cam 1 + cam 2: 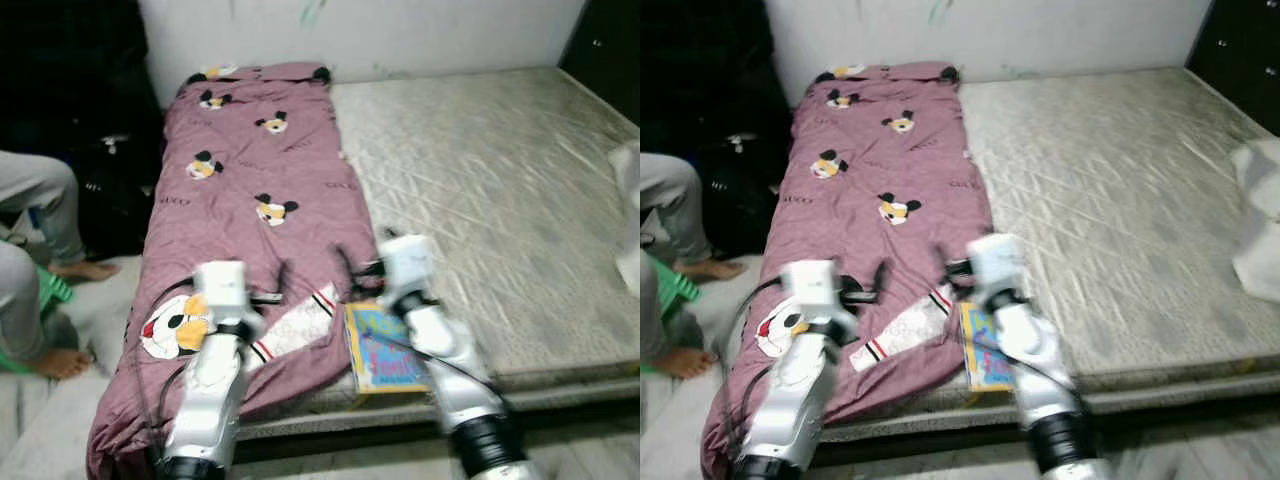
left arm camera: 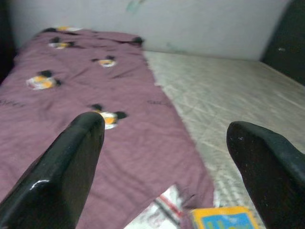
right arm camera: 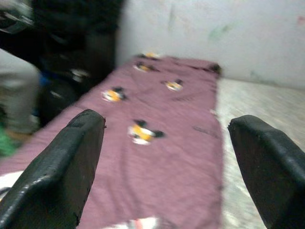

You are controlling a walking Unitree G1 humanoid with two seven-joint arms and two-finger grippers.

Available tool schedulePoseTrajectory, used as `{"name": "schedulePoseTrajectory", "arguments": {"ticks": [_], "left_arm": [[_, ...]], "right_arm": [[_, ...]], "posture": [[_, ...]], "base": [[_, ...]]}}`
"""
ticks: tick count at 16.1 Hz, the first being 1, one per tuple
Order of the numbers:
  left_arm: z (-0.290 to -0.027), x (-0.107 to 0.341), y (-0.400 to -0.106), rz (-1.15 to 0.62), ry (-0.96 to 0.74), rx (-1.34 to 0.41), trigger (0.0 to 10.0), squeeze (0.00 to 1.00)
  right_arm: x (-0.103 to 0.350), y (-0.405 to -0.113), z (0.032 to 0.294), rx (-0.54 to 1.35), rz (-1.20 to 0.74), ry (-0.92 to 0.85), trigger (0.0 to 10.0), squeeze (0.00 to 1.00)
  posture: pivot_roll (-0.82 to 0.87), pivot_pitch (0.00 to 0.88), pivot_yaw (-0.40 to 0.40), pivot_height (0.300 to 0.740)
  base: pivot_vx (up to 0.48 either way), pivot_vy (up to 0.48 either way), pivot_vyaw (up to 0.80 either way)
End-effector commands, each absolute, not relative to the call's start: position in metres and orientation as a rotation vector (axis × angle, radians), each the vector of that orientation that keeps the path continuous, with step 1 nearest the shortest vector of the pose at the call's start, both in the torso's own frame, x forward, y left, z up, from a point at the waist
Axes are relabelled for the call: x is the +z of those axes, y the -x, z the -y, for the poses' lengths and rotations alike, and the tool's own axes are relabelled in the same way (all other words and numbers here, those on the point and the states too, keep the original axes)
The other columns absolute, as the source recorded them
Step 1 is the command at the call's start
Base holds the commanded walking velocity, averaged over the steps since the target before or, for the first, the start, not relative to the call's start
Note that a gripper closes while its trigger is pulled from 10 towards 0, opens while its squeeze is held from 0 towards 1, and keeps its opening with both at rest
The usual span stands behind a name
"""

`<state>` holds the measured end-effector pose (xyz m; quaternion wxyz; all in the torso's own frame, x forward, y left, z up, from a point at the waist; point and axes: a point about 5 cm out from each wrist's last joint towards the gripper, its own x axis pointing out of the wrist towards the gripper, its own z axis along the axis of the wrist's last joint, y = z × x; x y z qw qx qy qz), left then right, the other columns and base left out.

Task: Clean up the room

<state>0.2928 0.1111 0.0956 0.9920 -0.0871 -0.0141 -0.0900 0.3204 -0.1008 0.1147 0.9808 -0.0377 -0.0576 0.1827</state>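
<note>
Mauve cotton, printed with cartoon mouse faces, covers the left strip of the bed: the blanket [image 1: 255,190] runs from the far wall toward me and spills over the near left corner onto the floor. The rest of the bare quilted mattress [image 1: 500,190] lies to its right. A colourful book [image 1: 382,350] sits at the near edge of the mattress, just beside the blanket's hem, its corner poking past the edge. My left hand [image 2: 164,143] hovers over the near end of the blanket with its fingers spread wide and nothing between them; my right hand [image 3: 167,143] hangs a little to the right, near the book, fingers likewise spread and empty. I judge that I am about to take up either the blanket or the book. The risks as I see them: the book already overhangs the edge, so a tug on the blanket or a clumsy nudge could tip it to the floor; the blanket is loose and heavy with drape, so a pinch on one layer could drag the whole thing off. A person's bare feet and legs [image 1: 45,230] are close on the left, beside a green stool [image 1: 55,290], so a wide swing could strike them. Something white [image 1: 628,215] stands at the far right; I cannot tell whether it is a bag or what it holds.
</note>
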Motion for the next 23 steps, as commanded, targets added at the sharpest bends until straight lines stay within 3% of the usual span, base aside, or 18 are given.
{"name": "schedulePoseTrajectory", "arguments": {"ticks": [1,7,14,18,19,23], "left_arm": [[-0.119,0.092,-0.291,0.018,0.178,-0.148,10.0,0.00],[-0.123,0.089,-0.293,-0.001,0.172,-0.096,10.0,0.00],[-0.120,0.095,-0.304,0.007,0.108,-0.159,10.0,0.00],[-0.123,0.093,-0.302,0.013,0.125,-0.099,10.0,0.00],[-0.122,0.090,-0.297,0.013,0.144,-0.061,10.0,0.00],[-0.128,0.089,-0.292,0.031,0.129,-0.011,10.0,0.00]], "right_arm": [[0.116,-0.319,0.087,0.404,0.124,0.055,10.0,0.00],[0.116,-0.320,0.087,0.401,0.122,0.058,10.0,0.00],[0.121,-0.328,0.093,0.302,0.156,0.017,10.0,0.00],[0.119,-0.328,0.091,0.374,0.136,0.054,10.0,0.00],[0.118,-0.330,0.085,0.429,0.119,0.075,10.0,0.00],[0.122,-0.334,0.057,0.554,0.110,0.108,10.0,0.00]], "posture": [[0.03,0.077,-0.001,0.740],[0.03,0.076,-0.002,0.740],[0.04,0.041,0.076,0.740],[0.05,0.044,0.005,0.740],[0.07,0.050,-0.044,0.740],[0.12,0.068,-0.104,0.740]], "base": [[0.390,0.000,0.00],[0.116,0.000,0.00],[0.000,0.000,0.00],[0.000,0.000,0.00],[0.000,0.000,0.00],[0.000,0.000,0.00]]}}
